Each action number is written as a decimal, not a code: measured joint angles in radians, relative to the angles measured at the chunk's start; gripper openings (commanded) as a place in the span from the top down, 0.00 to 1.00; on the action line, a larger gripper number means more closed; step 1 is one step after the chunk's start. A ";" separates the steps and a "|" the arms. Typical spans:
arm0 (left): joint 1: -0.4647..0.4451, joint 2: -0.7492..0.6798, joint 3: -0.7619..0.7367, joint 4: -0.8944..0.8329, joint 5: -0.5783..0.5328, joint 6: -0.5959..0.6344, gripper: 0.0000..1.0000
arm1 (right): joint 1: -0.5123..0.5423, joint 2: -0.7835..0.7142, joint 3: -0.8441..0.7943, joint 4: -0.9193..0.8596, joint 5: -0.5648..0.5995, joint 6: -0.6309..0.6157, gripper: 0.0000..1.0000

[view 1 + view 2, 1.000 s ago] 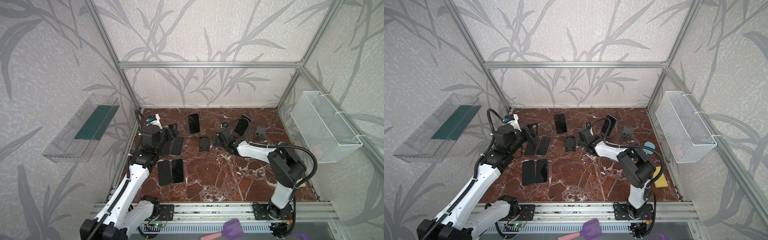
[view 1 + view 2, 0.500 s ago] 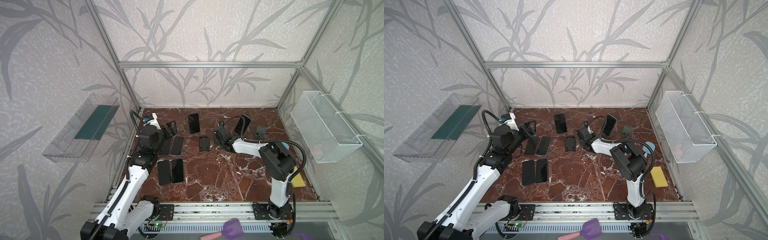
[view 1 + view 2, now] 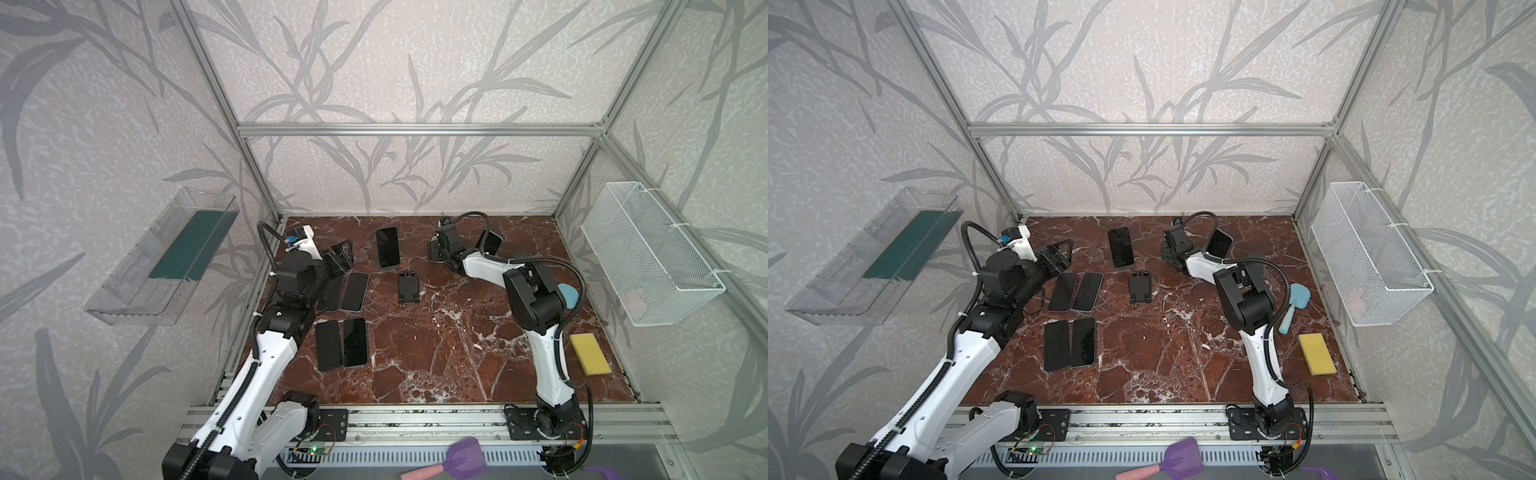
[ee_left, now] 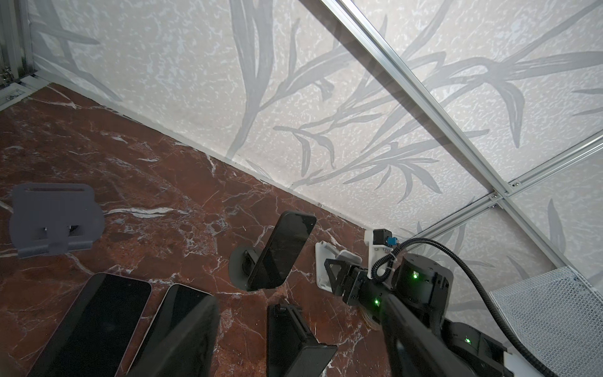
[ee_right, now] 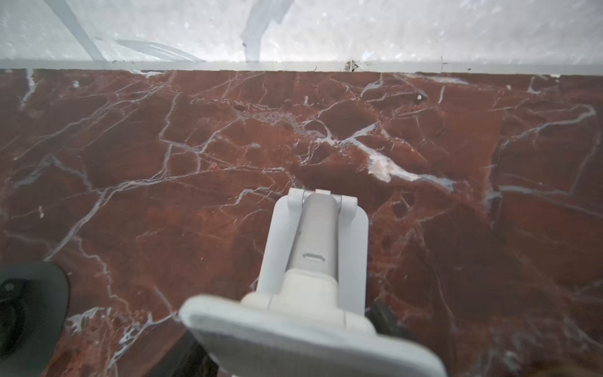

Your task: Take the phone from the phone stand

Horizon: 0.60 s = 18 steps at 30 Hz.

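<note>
Red-brown marble makes the table [image 3: 436,353], and on it the biggest change is in the right arm [image 3: 536,299]. Since a second ago its elbow has drawn in toward the back of the table, and the right gripper [image 3: 435,252] has slid the same way. The left arm [image 3: 270,353] has almost not moved. The left gripper [image 3: 341,257] hangs near the flat phones [image 3: 355,343], its jaws part-way apart and nothing between them.

The phone stands where it stood before, leaning upright on the dark round phone stand [image 4: 239,266], as the left wrist view shows well. The right gripper is now at the white stand [image 5: 313,248] just beside it, not on the phone. Whether its jaws are apart or closed, or whether they grip this white stand, we cannot tell. We judge that the task is not yet done: the phone looks untouched, and the gripper must come to it.
</note>
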 measured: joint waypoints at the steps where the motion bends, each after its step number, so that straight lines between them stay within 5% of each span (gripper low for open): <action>1: 0.000 0.000 0.000 0.001 0.000 0.000 0.22 | -0.005 0.008 0.017 -0.004 -0.010 -0.003 0.15; 10: 0.000 0.002 0.000 0.005 0.011 -0.001 0.22 | 0.006 -0.093 -0.010 -0.048 -0.007 -0.057 0.03; 18: 0.000 0.002 0.000 0.005 0.010 -0.010 0.22 | 0.188 -0.454 -0.220 -0.008 0.167 -0.070 0.01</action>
